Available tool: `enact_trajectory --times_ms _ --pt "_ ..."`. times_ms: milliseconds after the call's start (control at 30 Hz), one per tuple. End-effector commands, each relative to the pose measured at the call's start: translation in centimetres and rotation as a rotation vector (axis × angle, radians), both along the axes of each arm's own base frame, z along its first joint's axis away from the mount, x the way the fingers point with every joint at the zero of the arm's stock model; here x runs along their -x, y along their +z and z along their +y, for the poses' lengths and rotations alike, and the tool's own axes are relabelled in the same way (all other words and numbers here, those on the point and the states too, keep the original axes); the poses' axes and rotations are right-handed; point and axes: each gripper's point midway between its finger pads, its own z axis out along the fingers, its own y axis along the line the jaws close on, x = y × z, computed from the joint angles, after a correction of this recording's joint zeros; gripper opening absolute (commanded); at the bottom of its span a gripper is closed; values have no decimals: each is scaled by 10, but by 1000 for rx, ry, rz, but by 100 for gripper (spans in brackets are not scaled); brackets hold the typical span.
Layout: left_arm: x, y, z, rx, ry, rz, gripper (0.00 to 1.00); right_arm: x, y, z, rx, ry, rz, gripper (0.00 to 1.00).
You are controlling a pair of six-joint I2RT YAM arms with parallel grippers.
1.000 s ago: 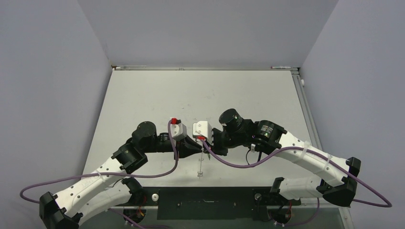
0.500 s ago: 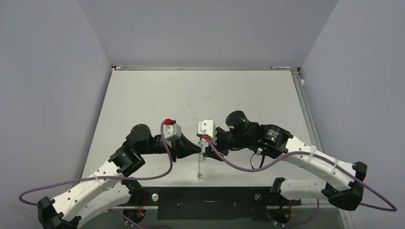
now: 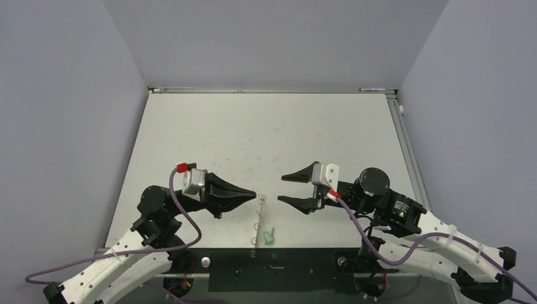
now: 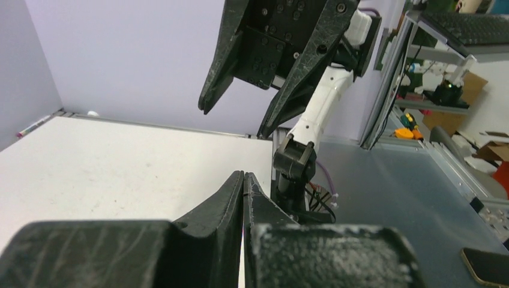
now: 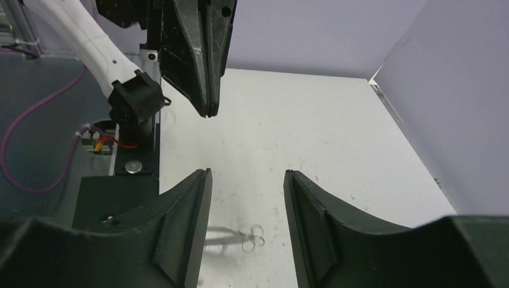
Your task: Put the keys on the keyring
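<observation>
Release looks done: we see the left gripper (image 3: pixel 252 196) pulled back, pinched shut and empty, the right gripper (image 3: pixel 281 188) pulled back wide, and the keyring (image 3: pixel 259 220), key (image 3: pixel 270 237) just beside its near end, in mid-air between them, threading unclear.

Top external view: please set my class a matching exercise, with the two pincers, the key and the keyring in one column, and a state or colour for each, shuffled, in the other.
Column one:
1. left pincer
2. right pincer
3. key
4. keyring

Column two:
A. grey, in mid-air
B. open
C. green, in mid-air
D. shut

Pairs: 1-D, 2-B, 3-C, 4-A.
</observation>
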Motion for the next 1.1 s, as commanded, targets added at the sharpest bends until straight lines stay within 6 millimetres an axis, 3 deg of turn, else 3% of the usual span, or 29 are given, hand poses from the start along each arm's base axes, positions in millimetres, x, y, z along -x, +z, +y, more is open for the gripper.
enact_trajectory --times_ms 0,67,167,267,333,433,533,733,867,1000,1067 --pt "-2 29 13 147 59 -8 0 4 23 17 -144 48 2 47" --pt "-15 19 16 136 138 35 0 -10 19 22 -159 -19 37 47" --pt "-51 -8 32 84 369 129 0 -56 -10 12 -187 -308 177 47" --pt "-80 -43 45 -6 554 250 0 -105 -51 -26 -266 -735 417 48" --pt "-87 -63 45 -90 599 321 0 -114 -92 -53 -219 -939 514 48" --pt "-95 -115 44 -262 674 416 8 -114 -130 -86 -214 -1152 637 49" --pt "-100 -146 44 -330 747 457 17 -107 -158 -112 -222 -1322 753 53" --pt "-100 -177 31 -434 788 553 48 -97 -211 -115 -86 -1402 825 61" --pt "-105 -190 22 -492 791 583 61 -99 -221 -102 -12 -1355 800 61" --pt "-112 -196 9 -464 763 635 84 -96 -224 -86 56 -1269 793 59" --pt "-120 -194 8 -419 755 645 84 -92 -229 -79 96 -1228 802 59"
